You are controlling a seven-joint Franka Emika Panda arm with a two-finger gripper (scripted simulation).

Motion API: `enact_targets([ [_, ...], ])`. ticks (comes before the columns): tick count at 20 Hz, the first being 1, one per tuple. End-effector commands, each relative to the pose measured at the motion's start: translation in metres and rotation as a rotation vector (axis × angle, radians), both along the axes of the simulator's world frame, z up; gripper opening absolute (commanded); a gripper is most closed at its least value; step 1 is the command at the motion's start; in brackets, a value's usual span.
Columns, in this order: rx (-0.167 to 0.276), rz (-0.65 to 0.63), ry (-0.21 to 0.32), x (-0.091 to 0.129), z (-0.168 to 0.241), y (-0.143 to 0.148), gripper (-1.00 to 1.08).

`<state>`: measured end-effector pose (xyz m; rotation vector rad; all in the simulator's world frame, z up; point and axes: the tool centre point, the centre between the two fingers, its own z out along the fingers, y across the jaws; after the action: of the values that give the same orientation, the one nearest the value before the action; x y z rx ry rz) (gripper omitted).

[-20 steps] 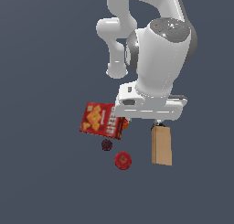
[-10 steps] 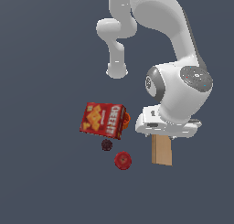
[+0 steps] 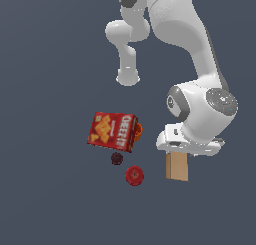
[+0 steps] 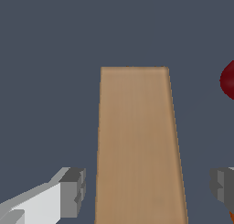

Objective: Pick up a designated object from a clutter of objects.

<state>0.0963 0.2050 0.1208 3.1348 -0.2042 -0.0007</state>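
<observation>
As gripper (image 4: 145, 191) lowered, tan block (image 3: 177, 166) straddled

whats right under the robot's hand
The tan block sits directly under the gripper. The wrist view shows it between the two fingers, with gaps on both sides. In the exterior view the hand covers the block's top end.

A flat, dark slate-grey surface (image 3: 45, 199) fills the whole background of the exterior view, plain and unmarked, with no visible edges or texture. The wrist view shows the same even grey ground (image 4: 50, 40). Other things besides this bare surface can be made out in both views.
</observation>
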Motion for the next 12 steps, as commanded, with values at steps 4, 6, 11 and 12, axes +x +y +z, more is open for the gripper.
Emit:
enact_targets([
  [4, 0.0, -0.001, 0.0, 0.0, -0.003, 0.001, 1.0],
  [6, 0.0, -0.001, 0.0, 0.0, -0.008, 0.001, 1.0],
  [11, 0.0, -0.001, 0.0, -0.001, -0.033, 0.001, 1.0],
  [12, 0.0, -0.001, 0.0, -0.001, -0.038, 0.001, 1.0],
])
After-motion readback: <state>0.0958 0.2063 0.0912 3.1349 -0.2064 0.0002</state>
